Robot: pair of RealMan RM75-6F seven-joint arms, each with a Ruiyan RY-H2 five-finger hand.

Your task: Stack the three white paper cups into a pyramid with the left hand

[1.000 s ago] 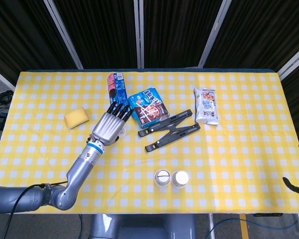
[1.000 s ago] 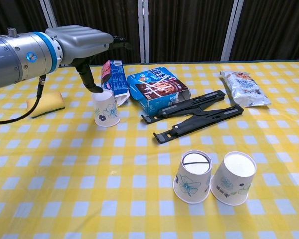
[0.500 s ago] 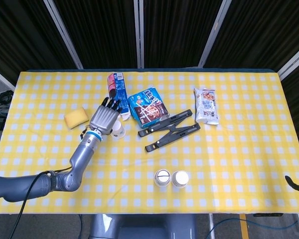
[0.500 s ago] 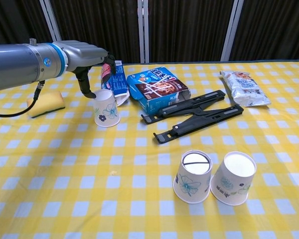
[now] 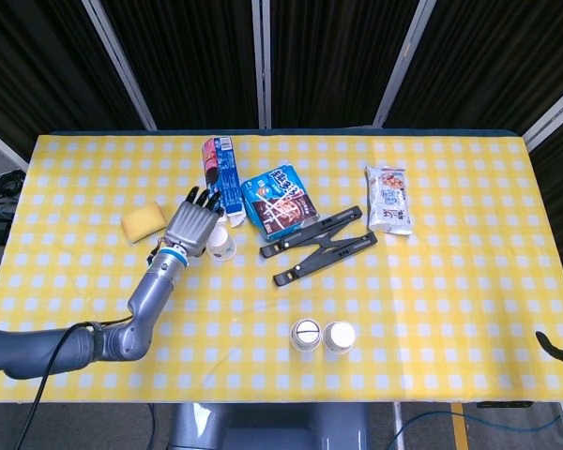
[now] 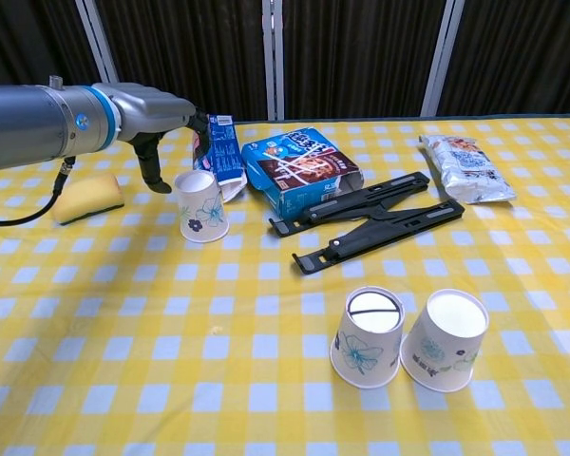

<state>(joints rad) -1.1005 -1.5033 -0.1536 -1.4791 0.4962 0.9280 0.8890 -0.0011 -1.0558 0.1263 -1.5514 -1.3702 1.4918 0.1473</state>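
Note:
Three white paper cups with blue flower prints stand upside down on the yellow checked table (image 5: 450, 281). One cup (image 5: 222, 246) (image 6: 201, 206) stands alone at the left. The other two cups (image 5: 305, 335) (image 5: 340, 337) stand touching side by side near the front edge, seen in the chest view at cup (image 6: 368, 337) and cup (image 6: 445, 340). My left hand (image 5: 192, 225) (image 6: 157, 119) hovers just left of the lone cup, fingers spread, holding nothing; its thumb hangs down beside the cup. Only a dark sliver of my right hand (image 5: 555, 343) shows at the right edge.
A yellow sponge (image 5: 144, 223) lies left of the hand. Behind the lone cup stands a blue carton (image 5: 221, 165). A blue snack box (image 5: 280, 202), a black folding stand (image 5: 321, 246) and a white snack bag (image 5: 390, 199) lie to the right of it.
My left hand has drawn back and to the left, from over the lone cup to beside it. The cups have not moved.

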